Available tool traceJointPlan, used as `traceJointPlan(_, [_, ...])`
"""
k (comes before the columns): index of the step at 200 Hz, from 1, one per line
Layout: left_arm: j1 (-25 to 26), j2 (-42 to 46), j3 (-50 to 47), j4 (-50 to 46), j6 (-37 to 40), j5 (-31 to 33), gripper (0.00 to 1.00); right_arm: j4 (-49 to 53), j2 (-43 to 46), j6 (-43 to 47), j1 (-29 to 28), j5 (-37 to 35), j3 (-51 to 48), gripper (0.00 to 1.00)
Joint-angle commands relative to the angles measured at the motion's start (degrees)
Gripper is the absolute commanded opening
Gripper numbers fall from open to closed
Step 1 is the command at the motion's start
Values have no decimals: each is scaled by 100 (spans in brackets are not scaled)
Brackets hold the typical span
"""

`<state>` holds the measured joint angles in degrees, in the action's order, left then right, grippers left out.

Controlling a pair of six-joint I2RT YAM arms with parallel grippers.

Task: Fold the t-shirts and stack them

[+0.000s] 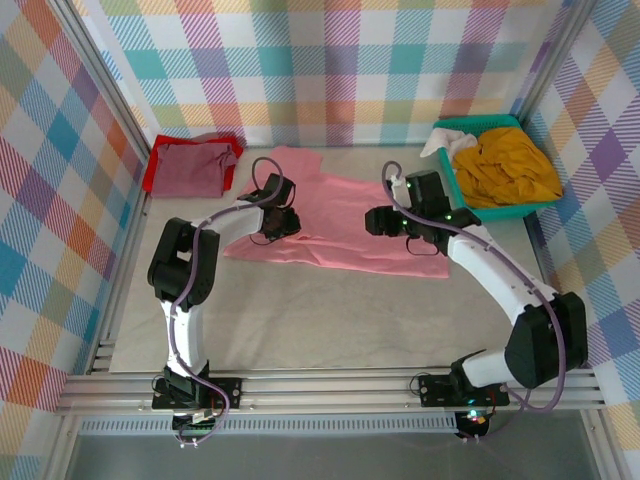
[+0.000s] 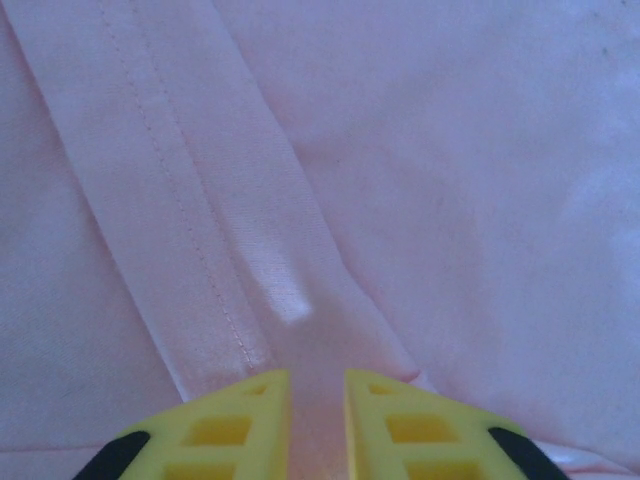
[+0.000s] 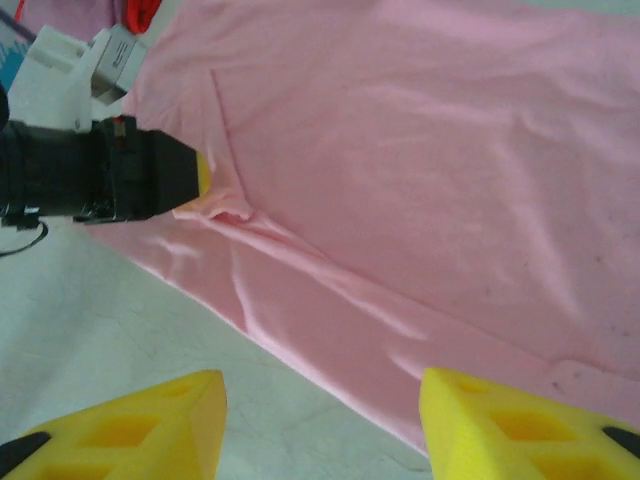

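left gripper [image 2: 318, 425] is just above a seam of the pink tee [image 1: 340, 225], jaws slightly open. right gripper [image 3: 320, 430] is hovering over the tee's near edge, fingers wide apart. pink tee is lying spread mid-table [image 1: 330, 320]; maroon tee [image 1: 195, 168] is sitting back-left.

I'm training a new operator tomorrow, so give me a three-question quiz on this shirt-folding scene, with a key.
1. Fill in: the left gripper is just above the spread-out t-shirt, whose colour is ____.
2. True or false: the right gripper has its jaws open.
3. What holds the mustard-yellow t-shirt? A) the teal basket B) a cardboard box C) a drawer

Key: 1 pink; 2 true; 3 A.
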<state>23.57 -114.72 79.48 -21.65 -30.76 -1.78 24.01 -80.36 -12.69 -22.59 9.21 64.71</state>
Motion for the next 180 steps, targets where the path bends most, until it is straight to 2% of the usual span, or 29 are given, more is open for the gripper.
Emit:
traceJointPlan(1, [42, 286, -193, 139, -33, 90, 29, 92, -280, 25, 1, -119, 87, 54])
traceJointPlan(64, [42, -95, 152, 30, 21, 80, 28, 51, -411, -115, 0, 11, 64, 54])
traceJointPlan(114, [43, 419, -366, 255, -240, 563, 32, 87, -415, -76, 0, -51, 68, 54])
traceJointPlan(141, [39, 368, -351, 243, -264, 569, 34, 52, -476, -83, 2, -9, 84, 54])
traceJointPlan(162, [42, 184, -291, 294, -244, 484, 32, 29, -506, -107, 0, 2, 86, 54])
traceJointPlan(180, [42, 75, -254, 337, -229, 469, 23, 39, -507, -128, -2, 2, 77, 54])
